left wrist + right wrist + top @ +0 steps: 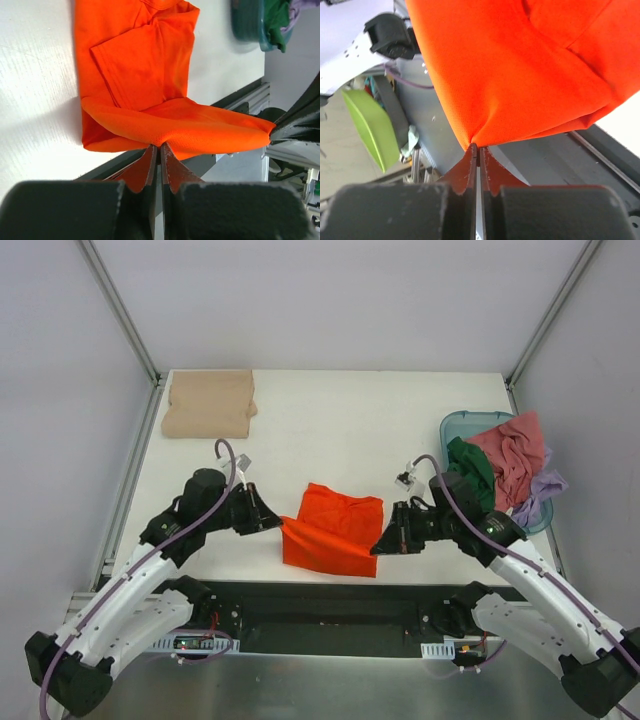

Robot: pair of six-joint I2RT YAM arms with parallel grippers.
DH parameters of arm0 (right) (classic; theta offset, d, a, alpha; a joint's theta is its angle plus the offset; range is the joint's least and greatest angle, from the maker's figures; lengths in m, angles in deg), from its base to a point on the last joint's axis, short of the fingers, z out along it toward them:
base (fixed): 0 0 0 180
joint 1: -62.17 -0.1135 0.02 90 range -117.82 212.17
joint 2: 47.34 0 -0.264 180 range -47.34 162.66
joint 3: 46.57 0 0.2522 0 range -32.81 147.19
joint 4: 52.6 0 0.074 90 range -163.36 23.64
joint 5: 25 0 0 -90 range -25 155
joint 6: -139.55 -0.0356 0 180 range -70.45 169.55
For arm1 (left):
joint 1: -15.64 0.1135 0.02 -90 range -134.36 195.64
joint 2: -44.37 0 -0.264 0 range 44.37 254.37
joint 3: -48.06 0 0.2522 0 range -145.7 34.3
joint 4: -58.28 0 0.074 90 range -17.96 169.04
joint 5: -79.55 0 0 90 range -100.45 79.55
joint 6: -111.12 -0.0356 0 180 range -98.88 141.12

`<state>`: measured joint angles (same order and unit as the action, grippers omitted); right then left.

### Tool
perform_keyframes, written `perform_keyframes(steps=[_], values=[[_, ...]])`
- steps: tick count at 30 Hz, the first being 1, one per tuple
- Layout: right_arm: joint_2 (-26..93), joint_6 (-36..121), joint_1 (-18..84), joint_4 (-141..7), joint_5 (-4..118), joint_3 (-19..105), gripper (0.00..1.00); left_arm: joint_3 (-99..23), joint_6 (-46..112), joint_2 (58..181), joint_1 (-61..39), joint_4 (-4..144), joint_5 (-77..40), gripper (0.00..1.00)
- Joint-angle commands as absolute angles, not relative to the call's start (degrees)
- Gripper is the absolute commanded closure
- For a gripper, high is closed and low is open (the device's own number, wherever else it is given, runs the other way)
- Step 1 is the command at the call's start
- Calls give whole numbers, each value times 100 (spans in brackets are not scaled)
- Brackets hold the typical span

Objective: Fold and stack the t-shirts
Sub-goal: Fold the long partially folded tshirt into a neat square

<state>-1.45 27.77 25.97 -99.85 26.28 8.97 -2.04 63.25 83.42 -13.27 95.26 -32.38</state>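
Observation:
A bright orange t-shirt (pixel 333 529) lies partly folded near the table's front edge, its near hem lifted off the table. My left gripper (pixel 277 525) is shut on the hem's left corner, and my right gripper (pixel 378 546) is shut on its right corner. In the left wrist view the orange t-shirt (pixel 150 85) stretches from my left gripper (pixel 160 146) across to the right fingers (pixel 280 129). The right wrist view shows the orange cloth (pixel 520 65) pinched at my right gripper (pixel 478 147). A tan-beige t-shirt (pixel 209 404) lies folded at the far left corner.
A teal tub (pixel 462 426) at the right edge holds dark green (pixel 472 468), pink (pixel 514 455) and lilac (pixel 540 492) garments spilling over its rim. The white table (pixel 330 430) ends at a dark rail (pixel 330 605) in front of the arm bases.

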Motion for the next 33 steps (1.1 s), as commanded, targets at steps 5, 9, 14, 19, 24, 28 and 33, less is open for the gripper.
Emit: perform_keyframes(steps=[5,9,14,19,24,28,33], values=[[-208,2890,3044,-9792,3792,1192,99,-815,6217,9446,-1336,8962,-2689,100],[-24,3021,3237,-9774,3697,1306,99,-1017,6147,9885,-1336,8751,-2583,100],[214,3101,3422,-9660,3872,1421,99,-1281,6094,10377,-1319,8637,-2539,100],[355,2996,3519,-9256,4205,1448,99,-1535,6085,10896,-1249,8496,-2486,100],[364,2864,3616,-8685,4408,1351,99,-1791,5997,11265,-1205,8285,-2504,100],[504,2881,3721,-8508,4540,1394,99,-2028,5988,11643,-1038,8180,-2662,100],[1092,2986,3871,-8184,5004,1377,99,-2405,6032,12424,-897,8048,-2662,100]])
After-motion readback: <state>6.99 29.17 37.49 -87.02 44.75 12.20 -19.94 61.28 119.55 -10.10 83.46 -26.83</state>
